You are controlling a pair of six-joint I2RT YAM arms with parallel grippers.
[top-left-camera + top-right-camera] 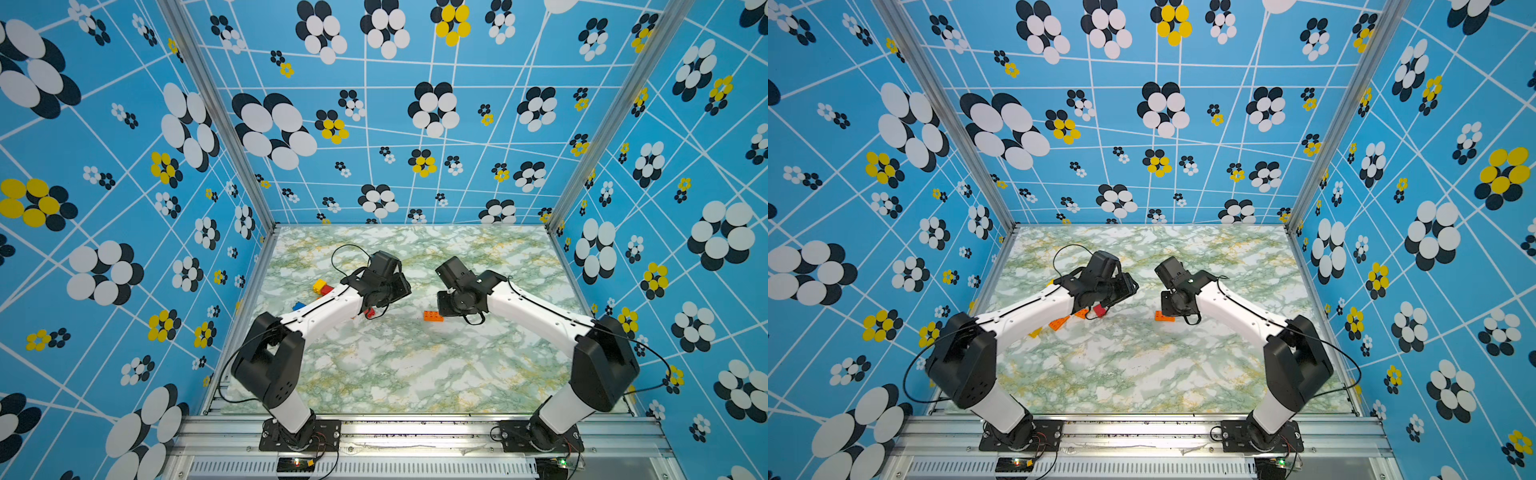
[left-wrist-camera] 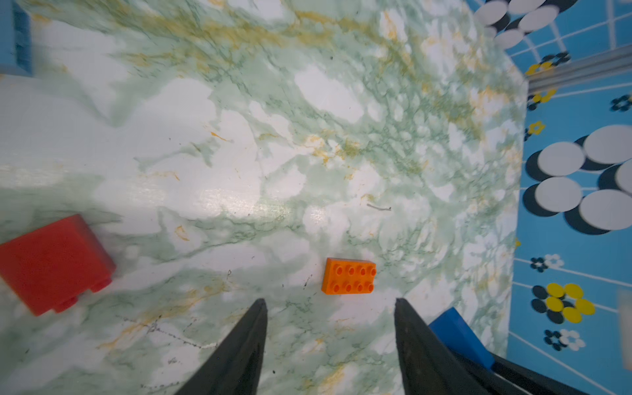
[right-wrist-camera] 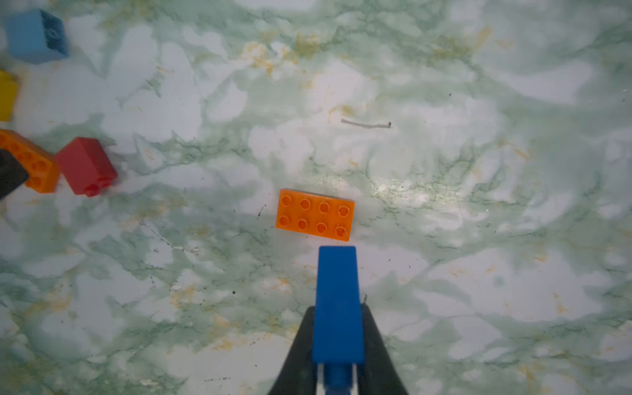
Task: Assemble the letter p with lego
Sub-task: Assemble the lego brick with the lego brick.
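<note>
Right wrist view: right gripper (image 3: 338, 311) pinches the blue brick (image 3: 337, 284) by its flat sides (likely light, rigid, slick), short of the orange brick (image 3: 315, 215) on the table (image 3: 478, 205); left gripper (image 2: 330, 301) gapes empty.

Both top views sat high above the front rail (image 1: 415, 430), looking down & toward the back wall (image 1: 374, 137), far enough out to take in the whole table (image 1: 415, 374); near-identical, shifted slightly sideways. Left wrist cam was close over the table, looking past its fingers (image 2: 242, 349); right wrist cam likewise, w/ a blue brick (image 3: 337, 301) in the foreground. All views shared the orange brick (image 2: 349, 276); both wrist cams also caught the red brick (image 3: 87, 166).
</note>
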